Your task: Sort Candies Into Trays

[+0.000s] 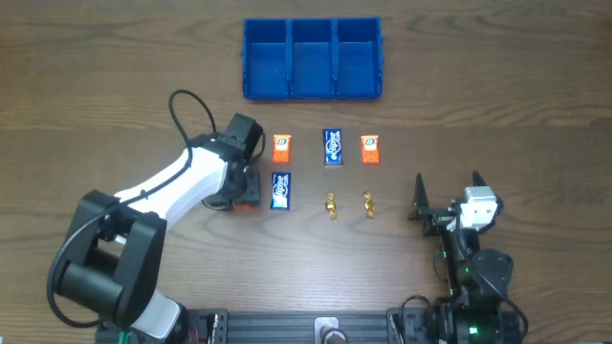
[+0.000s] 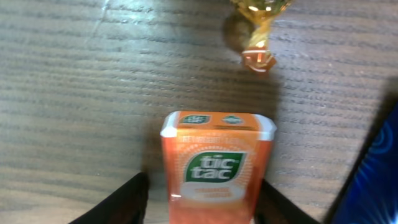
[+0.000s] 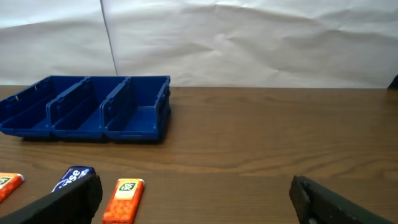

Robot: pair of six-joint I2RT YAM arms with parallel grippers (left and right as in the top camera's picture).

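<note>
A blue three-compartment tray stands at the back of the table. In front of it lie two orange candy boxes, two blue boxes and three gold wrapped candies. My left gripper is low over a third orange box, closing, one finger on each side, with a small gap at one finger. My right gripper stands open near the right arm's base with nothing in it.
In the left wrist view a gold candy lies just beyond the orange box and a blue box sits beside it. A white wall stands behind the table. Bare wood lies left of the left arm and right of the candies.
</note>
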